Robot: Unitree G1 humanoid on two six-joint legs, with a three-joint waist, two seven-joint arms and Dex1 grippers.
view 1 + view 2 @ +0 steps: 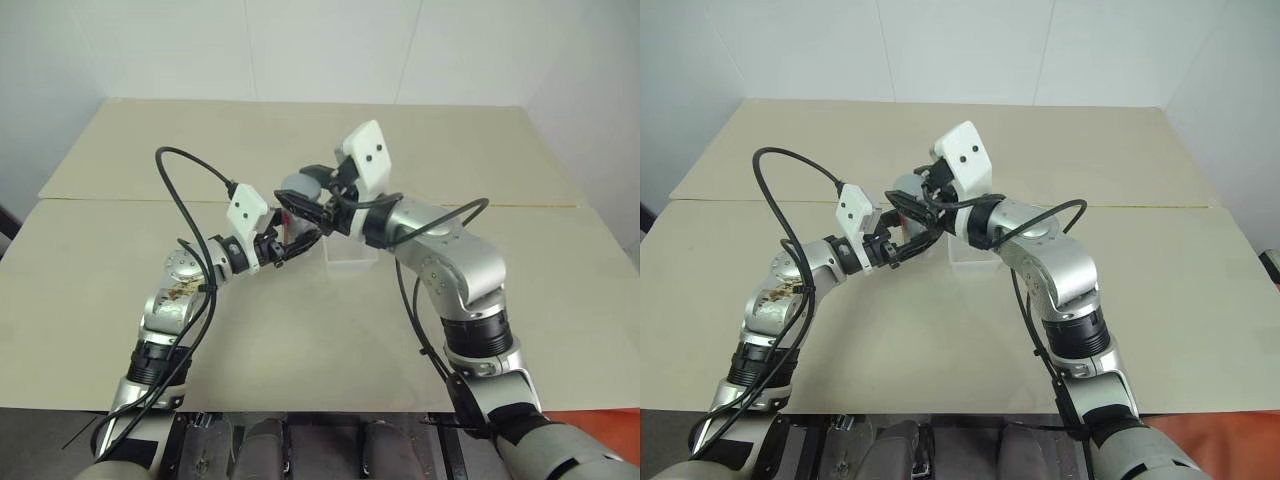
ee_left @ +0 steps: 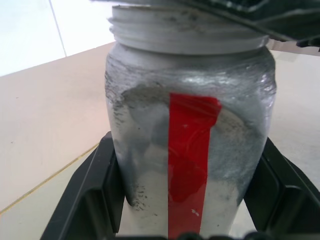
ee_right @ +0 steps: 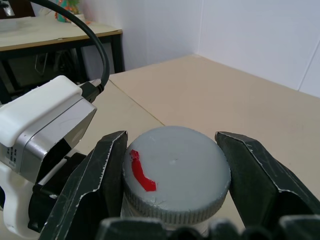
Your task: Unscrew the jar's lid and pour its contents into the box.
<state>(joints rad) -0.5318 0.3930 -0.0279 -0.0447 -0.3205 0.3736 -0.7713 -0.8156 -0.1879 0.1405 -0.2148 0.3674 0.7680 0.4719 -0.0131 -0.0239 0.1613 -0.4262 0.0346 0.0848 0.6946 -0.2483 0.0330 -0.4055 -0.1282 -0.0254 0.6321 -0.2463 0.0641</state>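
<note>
Right gripper (image 3: 172, 172) clamped on grey lid (image 3: 175, 165) atop the jar (image 2: 187, 145), frame ctr above table (image 1: 300, 330). Left gripper (image 2: 187, 200) clamped round jar body w/ red stripe; box (image 1: 352, 252) just to the right on table.

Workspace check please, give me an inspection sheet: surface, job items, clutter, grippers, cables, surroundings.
Surface: beige table, with a seam running across it.
Jar: held up above the table, upright, red stripe label, greyish residue on the inside wall.
Lid: grey, on the jar, with a red mark on top.
Contents: cannot tell through the clouded wall.
Box: clear tray on the table just to the right of the jar.
Clutter: nothing seen.
Left gripper: shut on the jar's body.
Right gripper: shut on the lid, one finger on each side.
Cables: black cable looping over the left arm, another along the right arm.
Surroundings: white walls; a dark-framed table in the right wrist view.
</note>
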